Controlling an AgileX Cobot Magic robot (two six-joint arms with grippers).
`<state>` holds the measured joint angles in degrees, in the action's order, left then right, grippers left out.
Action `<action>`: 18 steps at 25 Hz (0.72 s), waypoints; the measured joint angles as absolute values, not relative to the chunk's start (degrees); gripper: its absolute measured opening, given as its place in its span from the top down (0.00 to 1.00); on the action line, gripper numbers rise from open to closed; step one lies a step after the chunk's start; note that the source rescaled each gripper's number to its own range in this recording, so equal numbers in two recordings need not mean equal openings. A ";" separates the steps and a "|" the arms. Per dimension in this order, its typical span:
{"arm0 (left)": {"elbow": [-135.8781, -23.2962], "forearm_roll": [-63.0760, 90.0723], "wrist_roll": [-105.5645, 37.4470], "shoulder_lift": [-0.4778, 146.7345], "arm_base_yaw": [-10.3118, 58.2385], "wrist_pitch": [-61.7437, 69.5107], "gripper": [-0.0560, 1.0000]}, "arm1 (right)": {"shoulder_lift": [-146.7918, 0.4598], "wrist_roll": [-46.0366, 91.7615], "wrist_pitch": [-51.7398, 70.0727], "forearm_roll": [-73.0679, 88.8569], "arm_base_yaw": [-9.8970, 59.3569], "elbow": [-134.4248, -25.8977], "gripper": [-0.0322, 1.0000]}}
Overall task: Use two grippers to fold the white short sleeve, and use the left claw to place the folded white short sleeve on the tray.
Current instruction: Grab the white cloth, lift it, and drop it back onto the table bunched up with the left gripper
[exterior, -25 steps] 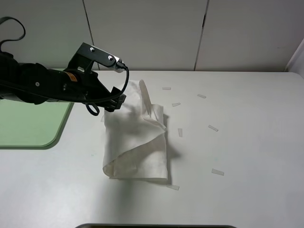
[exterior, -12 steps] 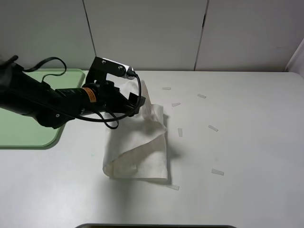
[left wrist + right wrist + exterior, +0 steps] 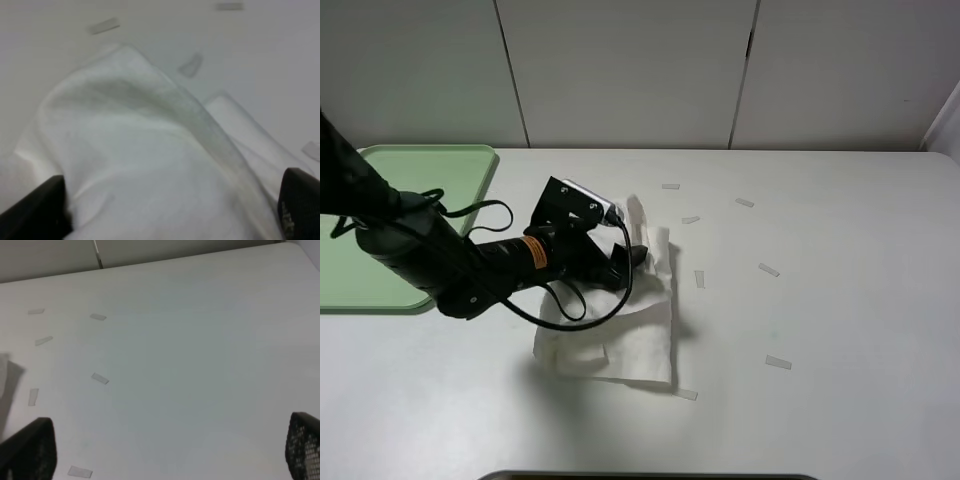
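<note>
In the high exterior view, the white short sleeve [image 3: 620,335] is lying folded in a rumpled bundle near the middle of the counter [image 3: 840,320], well apart from the pale-green tray [image 3: 415,200] at the left edge. The left pincer [image 3: 628,258] is reaching low over the bundle's upper part, its fingers spread and gripping nothing.

In the left wrist view, the shirt's creased folds are filling the space between two dark fingertips [image 3: 42,207] standing wide apart.

In the right wrist view, the right pincer [image 3: 170,452] is hanging released above bare counter scattered with small pale strips [image 3: 100,378].
</note>
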<state>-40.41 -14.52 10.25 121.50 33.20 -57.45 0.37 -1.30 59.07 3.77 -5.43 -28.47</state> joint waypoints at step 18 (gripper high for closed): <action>-37.57 -18.78 7.70 129.48 33.20 -75.95 0.17 | 0.37 -1.30 59.07 3.77 -5.43 -28.47 0.00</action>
